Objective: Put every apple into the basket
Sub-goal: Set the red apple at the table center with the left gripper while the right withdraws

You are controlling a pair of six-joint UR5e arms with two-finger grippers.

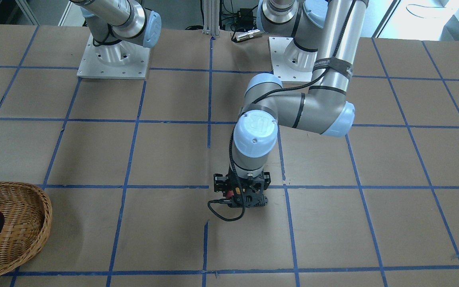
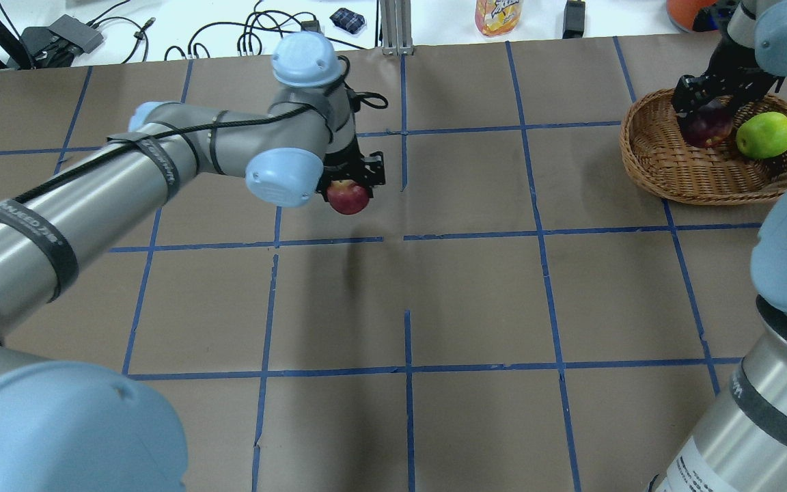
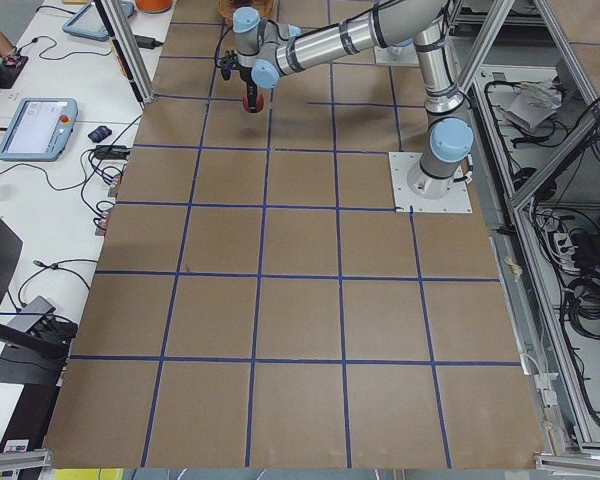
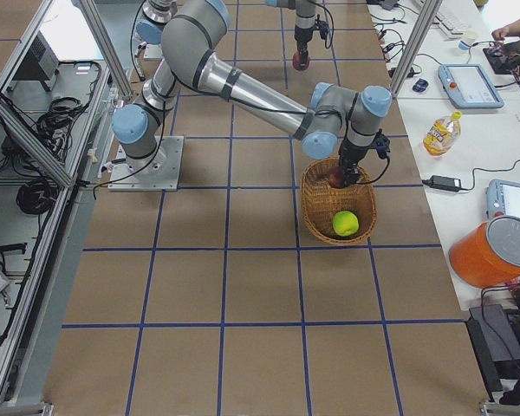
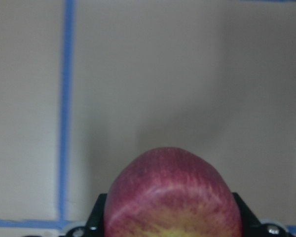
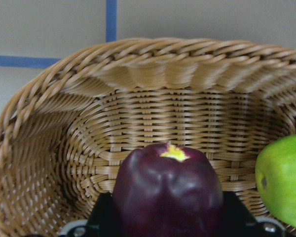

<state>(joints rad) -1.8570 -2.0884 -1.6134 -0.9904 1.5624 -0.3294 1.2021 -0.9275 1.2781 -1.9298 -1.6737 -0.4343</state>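
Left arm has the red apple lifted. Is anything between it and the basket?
Nothing visible lies on the table between the red apple and the basket. At the basket itself, the right gripper holds the maroon apple inside it, next to the green apple.

Between your left tool [image 2: 351,180], which hangs above the tabletop [image 2: 475,294] clamped on the red apple [image 2: 348,197], and the basket [image 2: 646,167] lies a wide run of bare taped paper, broad enough for a tool to pass. The basket itself is crowded. The right tool [image 2: 704,113] stands inside it gripping the maroon apple [image 2: 706,130], with the green apple [image 2: 765,134] just beside, and the right arm reaches in from the robot's side. Bare wicker shows along the basket's robot-side wall. A bottle [image 2: 498,15] and cables line the far edge.
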